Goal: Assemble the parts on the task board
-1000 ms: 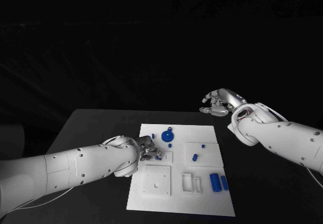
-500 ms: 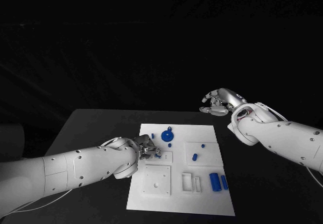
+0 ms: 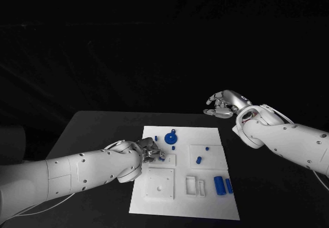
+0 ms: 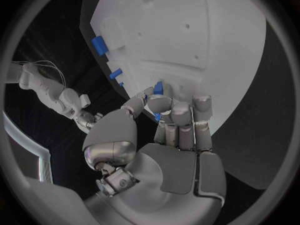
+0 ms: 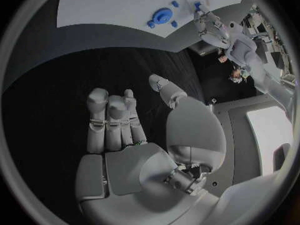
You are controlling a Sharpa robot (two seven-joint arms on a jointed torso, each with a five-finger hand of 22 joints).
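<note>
Fingers (image 4: pixel 177 116) of left hand (image 3: pixel 149 151) — curled, pinching a small blue part (image 4: pixel 158 88) at the mid-left area of the white task board (image 3: pixel 212 202). Right hand (image 3: pixel 225 104) — raised beyond the board's far right corner, fingers loosely bent, holding nothing.

White rounded arm shells, dark screw dots; silver segmented robot hand (image 4: pixel 169 130); thin cables.

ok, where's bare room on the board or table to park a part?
Free: the task board strip along its near edge, and the black table left of the board. Crowded: mid-left of the board, where the left hand pinches a blue part. The right hand is raised beyond the far right corner.
</note>
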